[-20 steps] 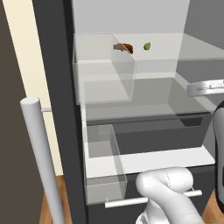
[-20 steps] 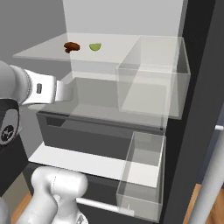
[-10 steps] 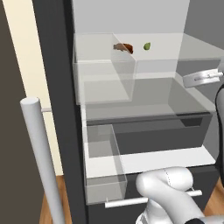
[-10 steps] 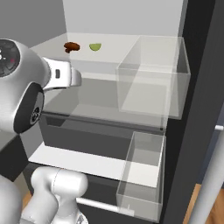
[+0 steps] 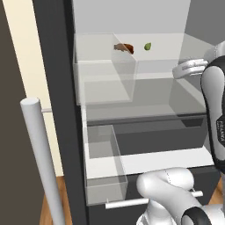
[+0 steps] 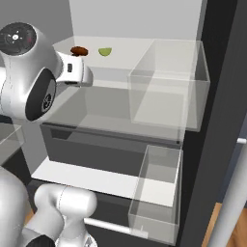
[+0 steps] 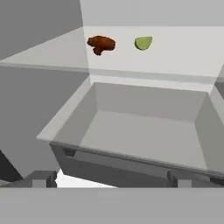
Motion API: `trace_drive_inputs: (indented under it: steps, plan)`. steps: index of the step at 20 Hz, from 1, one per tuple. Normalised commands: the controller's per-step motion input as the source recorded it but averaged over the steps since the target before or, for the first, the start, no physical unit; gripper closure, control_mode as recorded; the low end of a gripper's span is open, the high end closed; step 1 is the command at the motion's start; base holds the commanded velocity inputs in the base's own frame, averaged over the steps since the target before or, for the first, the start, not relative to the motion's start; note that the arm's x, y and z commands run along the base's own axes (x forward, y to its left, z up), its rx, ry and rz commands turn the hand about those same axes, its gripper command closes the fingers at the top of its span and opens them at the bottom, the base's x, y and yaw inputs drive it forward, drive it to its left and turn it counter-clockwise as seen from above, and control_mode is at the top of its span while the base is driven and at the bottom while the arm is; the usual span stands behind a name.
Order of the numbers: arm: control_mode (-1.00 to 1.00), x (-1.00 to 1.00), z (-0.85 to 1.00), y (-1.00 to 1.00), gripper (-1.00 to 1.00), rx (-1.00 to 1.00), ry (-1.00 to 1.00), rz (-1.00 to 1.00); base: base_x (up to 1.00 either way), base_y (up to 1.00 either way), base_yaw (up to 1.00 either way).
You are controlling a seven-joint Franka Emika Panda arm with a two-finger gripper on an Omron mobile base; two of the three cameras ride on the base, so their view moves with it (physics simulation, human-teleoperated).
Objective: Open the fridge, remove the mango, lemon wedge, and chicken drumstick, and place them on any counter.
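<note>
Fridge [image 5: 61, 132] open; chicken drumstick [image 7: 101, 44], lemon wedge [image 7: 143, 43] on shelf; end effector [image 7: 111, 179] spread.

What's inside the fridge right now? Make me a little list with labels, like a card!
fridge: door open, shelves and clear bins showing
chicken drumstick: lying on the upper shelf, towards the back
lemon wedge: on the same shelf, beside the drumstick, not touching it
clear bin: on the door side, nothing seen in it
end effector: open, holding nothing, in front of the shelf, short of the food
</note>
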Motion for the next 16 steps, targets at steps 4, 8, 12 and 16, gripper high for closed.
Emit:
trace_drive_inputs:
  steps: [4,8,12,16]
  plan:
    - [-1.0,0.42,0.04,0.0,-1.0,0.0,0.17,-0.07,0.0,0.0,0.0]
    - [-1.0,0.32,0.06,0.0,-1.0,0.0,0.06,-0.09,0.0,0.0,0.0]
    - [-1.0,0.41,0.02,0.0,-1.0,0.0,0.01,-0.13,0.0,0.0,0.0]
    - [-1.0,0.49,0.0,0.01,-1.0,0.0,0.0,-0.14,0.0,0.0,0.0]
